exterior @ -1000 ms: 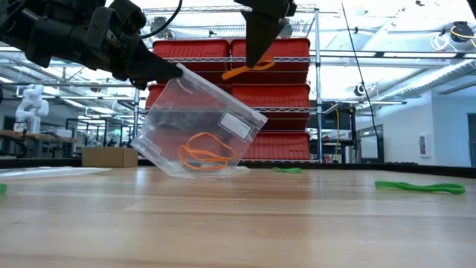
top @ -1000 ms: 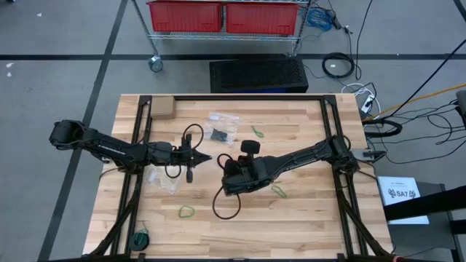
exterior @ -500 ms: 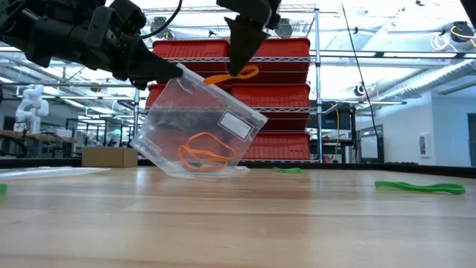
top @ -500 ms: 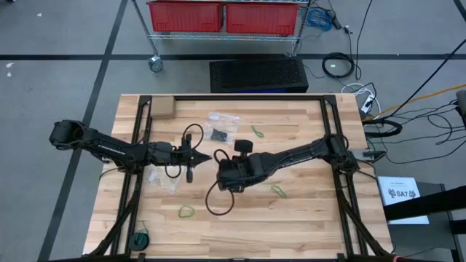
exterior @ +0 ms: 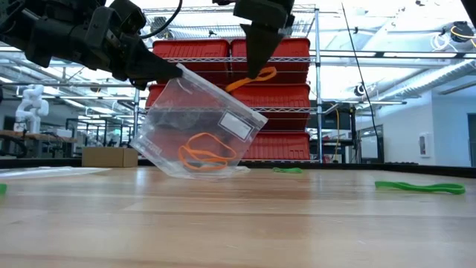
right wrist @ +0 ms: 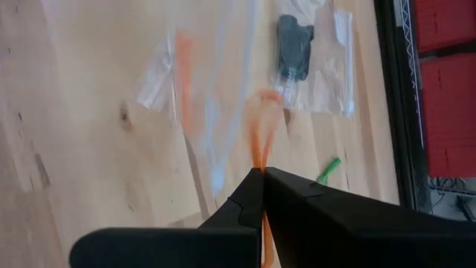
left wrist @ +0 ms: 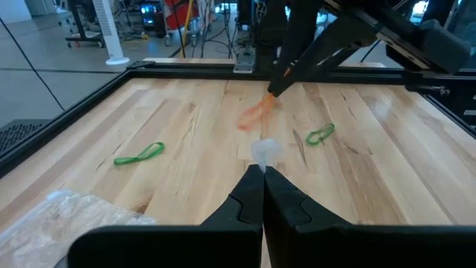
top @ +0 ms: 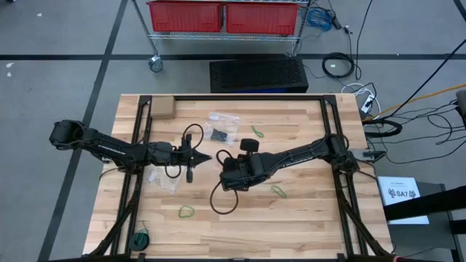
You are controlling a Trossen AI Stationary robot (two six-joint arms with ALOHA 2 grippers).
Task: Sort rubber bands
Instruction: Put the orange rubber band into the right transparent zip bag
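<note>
**Orange band above the bag mouth**

Orange band [exterior: 253, 77] hangs from the right tool [exterior: 256, 73], pinched tight, dangling just above and a little to the right of the bag [exterior: 197, 123]. Bag is tilted, its top corner gripped by the left tool [exterior: 172, 71], lower end on the tabletop [exterior: 238, 216]; an orange band already sits inside [exterior: 202, 152]. Judged next: down and left into the mouth, but I can't tell how wide it gapes. Two green bands [exterior: 419, 187] lie well clear to the right, a third to the front left; air around the tools is free.
</note>
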